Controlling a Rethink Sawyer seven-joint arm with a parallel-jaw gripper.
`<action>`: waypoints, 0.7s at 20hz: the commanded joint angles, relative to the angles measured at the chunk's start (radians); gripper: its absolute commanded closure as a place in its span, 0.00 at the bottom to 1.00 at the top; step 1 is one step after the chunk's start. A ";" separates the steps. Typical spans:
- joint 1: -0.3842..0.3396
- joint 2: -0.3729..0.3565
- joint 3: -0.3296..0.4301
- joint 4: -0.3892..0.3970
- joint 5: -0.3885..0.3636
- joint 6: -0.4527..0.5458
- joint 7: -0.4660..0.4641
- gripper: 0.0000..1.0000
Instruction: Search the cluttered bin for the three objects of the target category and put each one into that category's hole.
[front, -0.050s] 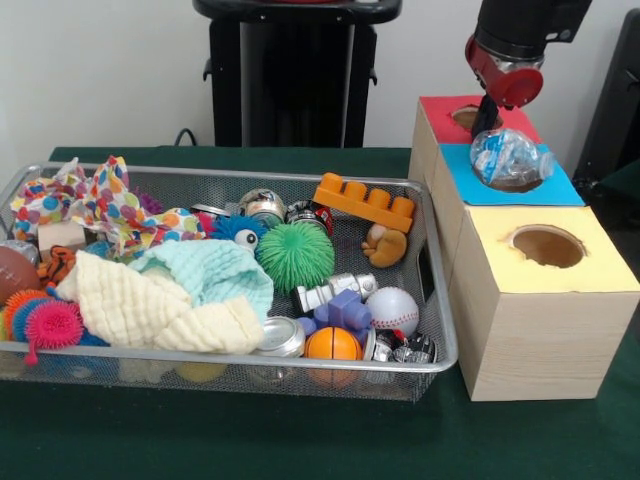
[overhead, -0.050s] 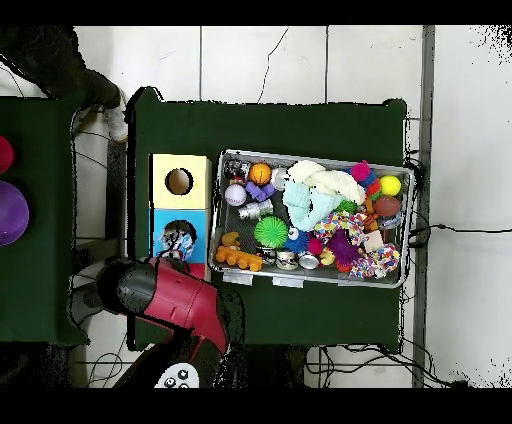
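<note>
A: Crumpled clear plastic bottle (front, -0.050s: 510, 158): location?

B: Lodged in the blue box's hole (front, -0.050s: 515, 180), sticking out, not yet dropped through.

A: Gripper (front, -0.050s: 487, 115)?

B: Above the red box (front, -0.050s: 455, 110), just beside the bottle, not holding it. Whether it is spread or closed, I cannot tell.

A: Step in hand?

B: Likely depositing; the item is placed, not sunk.

A: Next move?

B: Probably a downward nudge on the bottle, then back to the bin (front, -0.050s: 440, 330) for another plastic piece among the toys.
</note>
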 joint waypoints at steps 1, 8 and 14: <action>-0.017 0.052 0.042 -0.165 0.053 0.065 0.274 1.00; -0.034 0.041 0.035 -0.155 0.052 0.081 0.246 1.00; -0.031 0.032 0.044 -0.120 0.063 0.047 0.241 1.00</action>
